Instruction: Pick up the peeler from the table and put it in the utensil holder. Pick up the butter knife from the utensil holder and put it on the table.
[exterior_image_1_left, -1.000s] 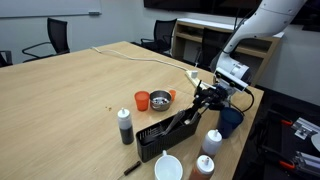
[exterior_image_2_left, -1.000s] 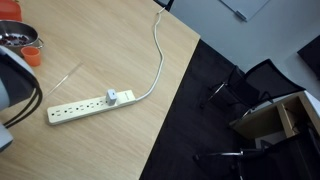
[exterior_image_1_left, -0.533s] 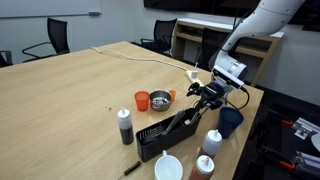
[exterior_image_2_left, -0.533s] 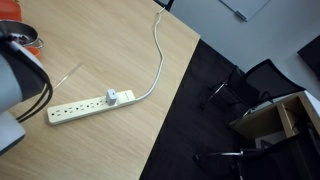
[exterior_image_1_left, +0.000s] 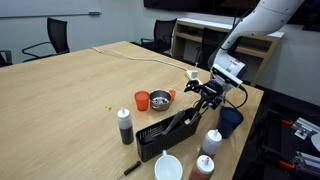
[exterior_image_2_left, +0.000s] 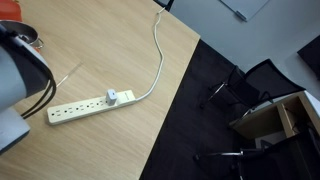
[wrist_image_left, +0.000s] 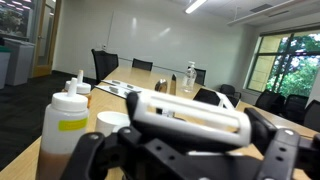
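One utensil holder (exterior_image_1_left: 160, 138) is set near the edge of the counter (exterior_image_1_left: 70, 95), dark handles (exterior_image_1_left: 188, 115) leaning from it; the butter knife cannot be singled out. The gripper (exterior_image_1_left: 206, 95) is held open just above its end. The wrong handle could be grasped, or the holder dragged over.

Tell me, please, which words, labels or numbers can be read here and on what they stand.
None can be read.
Yellow label on the squeeze bottle, wrist view: too blurred.
Power strip, in an exterior view: too small for any marking.
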